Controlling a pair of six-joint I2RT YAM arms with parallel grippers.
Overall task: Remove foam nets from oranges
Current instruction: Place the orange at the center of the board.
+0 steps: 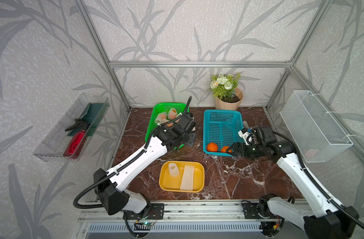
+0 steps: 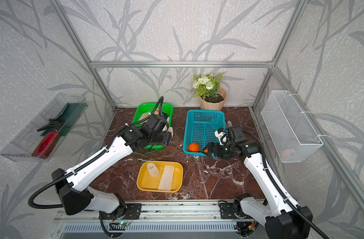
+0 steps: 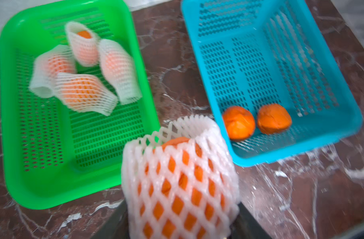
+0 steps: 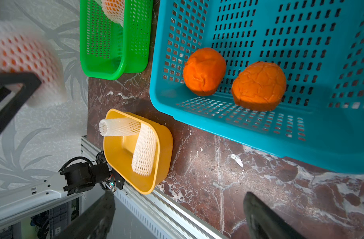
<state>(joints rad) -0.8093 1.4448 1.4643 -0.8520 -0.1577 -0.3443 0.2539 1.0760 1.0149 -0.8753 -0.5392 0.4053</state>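
Left wrist view showed the left jaws clenched on a net point(image 3: 180, 178), its orange point(image 3: 172, 142) peeping from the open end farthest from the jaws, both held above the table point(image 3: 177, 72). Ahead of those jaws sat the green basket point(image 3: 42, 194) with four netted oranges point(image 3: 81, 93). Beside it was the blue basket point(image 3: 280, 155) with two bare oranges point(image 3: 238, 123). The right jaws stood released and empty, spread wide just short of the blue basket's near corner and well apart from the held net. Off to their side the tray point(image 4: 164, 149) held two empty nets point(image 4: 145, 151). The likely trouble lay in the foam: it is soft, so the left grip may squash it rather than pin the fruit. The orange could then slide out of the open end and roll away across the table. If the right jaws closed on fruit and foam together, the net would probably stretch, not slip off.
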